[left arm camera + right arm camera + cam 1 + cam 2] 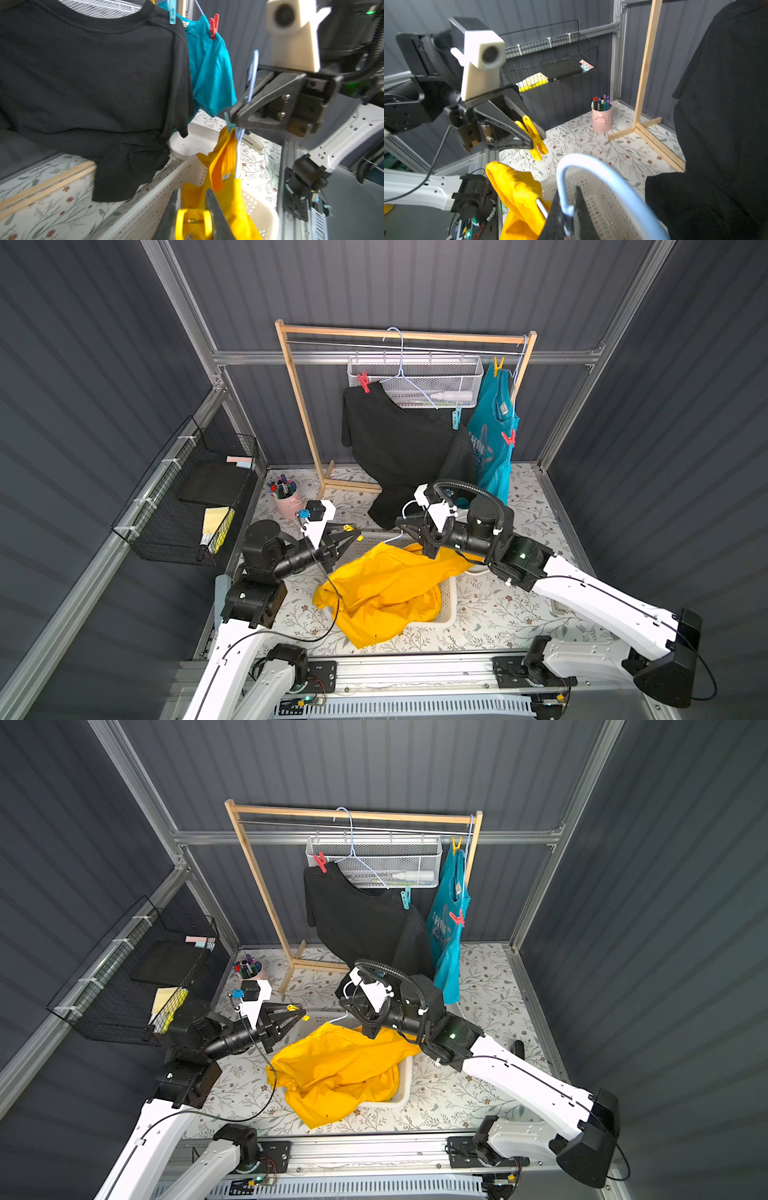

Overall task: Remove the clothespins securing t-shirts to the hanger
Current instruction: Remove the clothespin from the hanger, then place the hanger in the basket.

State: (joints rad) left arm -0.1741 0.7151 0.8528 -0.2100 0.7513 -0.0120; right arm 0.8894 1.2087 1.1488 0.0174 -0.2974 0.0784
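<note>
My left gripper (pixel 192 192) is shut on a yellow clothespin (pixel 192 220), held above the table left of the basket (pixel 348 527). My right gripper (pixel 569 193) is shut on the light-blue hanger (pixel 591 162), from which the yellow t-shirt (pixel 386 585) sags into the basket. A teal clothespin (pixel 228 122) sits at that shirt's top beside the right fingers. On the rack, the black t-shirt (pixel 399 439) carries a red clothespin (pixel 364 382) and a teal one (pixel 456 418). The teal t-shirt (pixel 494 439) carries a yellow clothespin (pixel 498 366) and a red one (pixel 508 437).
A white perforated basket (pixel 446 605) stands mid-table under the yellow shirt. The wooden rack (pixel 299 398) stands at the back with a white mesh basket (pixel 415 373) hung on the wall rail behind it. A pink pen cup (pixel 286 499) and a black wire basket (pixel 187 506) are at the left.
</note>
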